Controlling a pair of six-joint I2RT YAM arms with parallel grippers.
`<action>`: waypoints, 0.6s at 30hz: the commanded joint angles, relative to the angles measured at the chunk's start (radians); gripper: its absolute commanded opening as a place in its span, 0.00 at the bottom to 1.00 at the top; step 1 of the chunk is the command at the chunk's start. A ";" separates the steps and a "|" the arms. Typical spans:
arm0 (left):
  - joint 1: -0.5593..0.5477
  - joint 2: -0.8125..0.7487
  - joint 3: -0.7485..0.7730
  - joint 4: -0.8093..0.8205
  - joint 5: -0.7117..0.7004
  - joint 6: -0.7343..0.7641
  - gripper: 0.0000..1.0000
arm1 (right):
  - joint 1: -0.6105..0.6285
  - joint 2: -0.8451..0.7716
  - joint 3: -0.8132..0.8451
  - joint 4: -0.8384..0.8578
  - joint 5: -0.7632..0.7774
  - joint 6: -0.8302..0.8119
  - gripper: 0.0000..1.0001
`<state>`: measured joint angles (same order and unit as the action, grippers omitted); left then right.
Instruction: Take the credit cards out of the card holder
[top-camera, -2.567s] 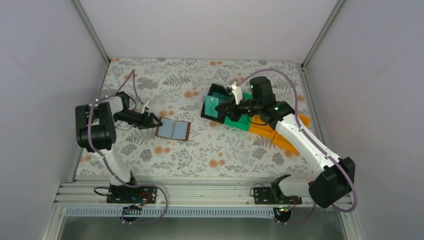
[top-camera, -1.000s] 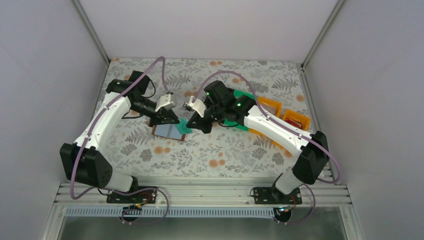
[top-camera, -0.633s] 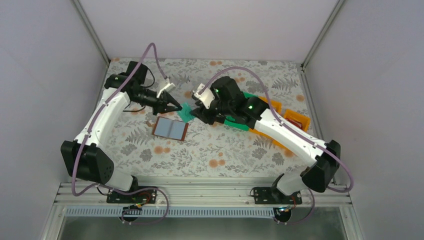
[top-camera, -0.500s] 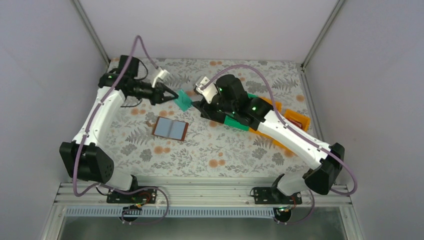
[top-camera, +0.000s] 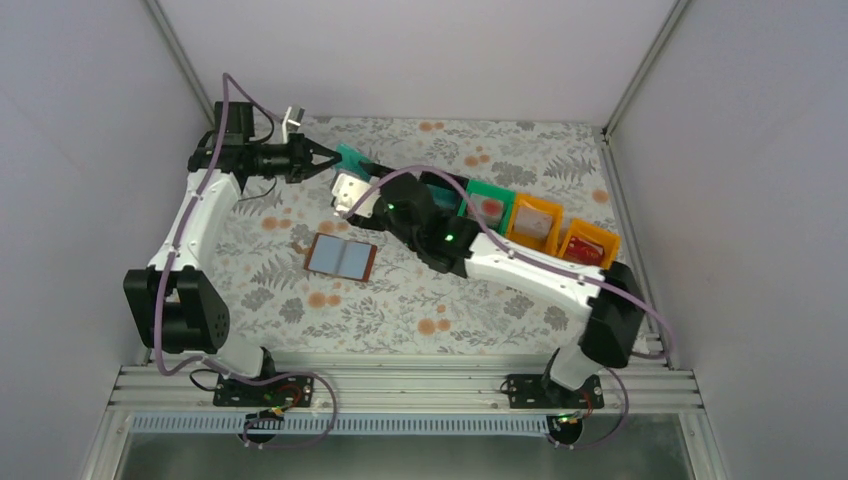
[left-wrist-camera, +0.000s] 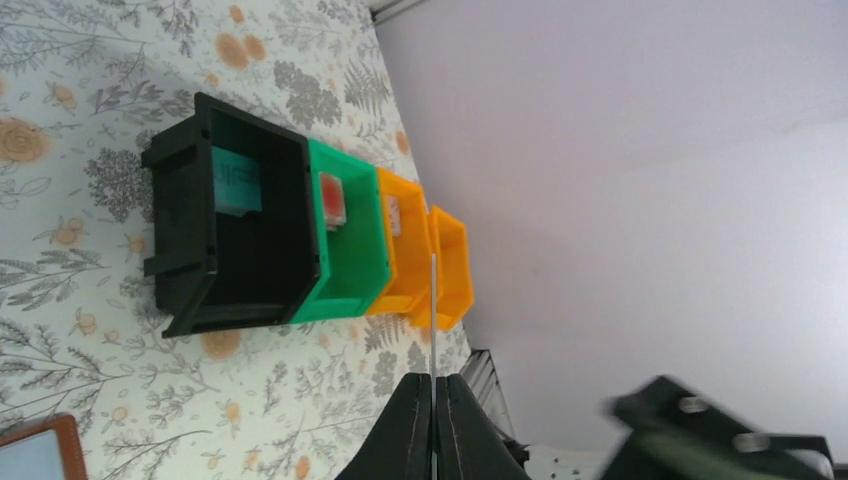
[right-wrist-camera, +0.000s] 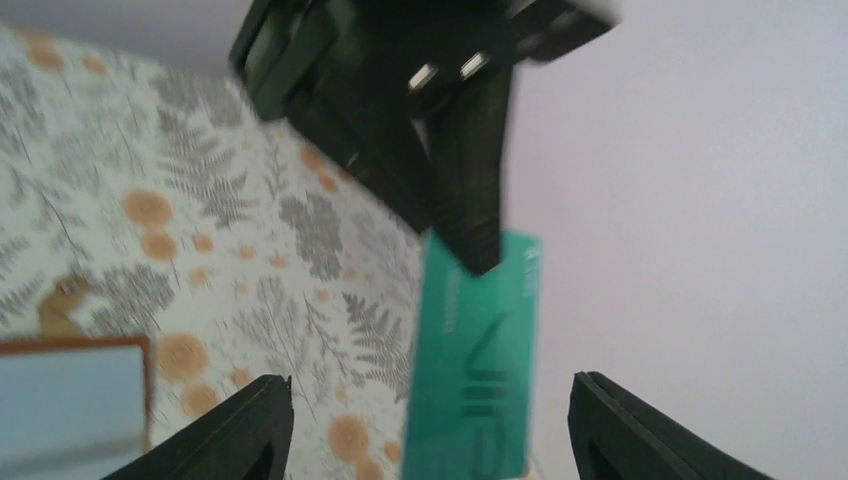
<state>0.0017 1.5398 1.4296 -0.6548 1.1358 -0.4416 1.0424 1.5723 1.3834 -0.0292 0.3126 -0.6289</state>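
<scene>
One teal card (right-wrist-camera: 478, 360) pinched in left fingers (right-wrist-camera: 475, 225), before spread right fingers (right-wrist-camera: 245, 435)

Arms: my left arm (top-camera: 205, 215) and right arm (top-camera: 530, 270), white shells, black joints.
Cables: 1 lilac hose (top-camera: 226, 90) looping along each.
Lights: 2 green dots (top-camera: 449, 238) on my right arm.
Pincers: left pincer (left-wrist-camera: 433, 385), right pincer (right-wrist-camera: 430, 430), black tapered fingers.

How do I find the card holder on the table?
Look at the flowery table. Left of the row of bins, the card holder lies open and flat, near the middle. Only it has a brown edge and pale blue inside; the bins are black, green and orange tubs.
</scene>
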 joint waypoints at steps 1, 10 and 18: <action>0.000 -0.027 0.005 0.062 0.032 -0.135 0.02 | 0.012 0.081 0.057 0.064 0.120 -0.154 0.69; -0.002 -0.032 -0.029 0.069 0.043 -0.143 0.02 | 0.006 0.201 0.143 0.089 0.238 -0.183 0.50; -0.002 -0.032 -0.032 0.075 0.054 -0.146 0.02 | -0.005 0.261 0.215 0.034 0.264 -0.173 0.16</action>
<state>0.0017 1.5299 1.4021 -0.5797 1.1603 -0.5686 1.0424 1.8034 1.5475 0.0044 0.5320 -0.8059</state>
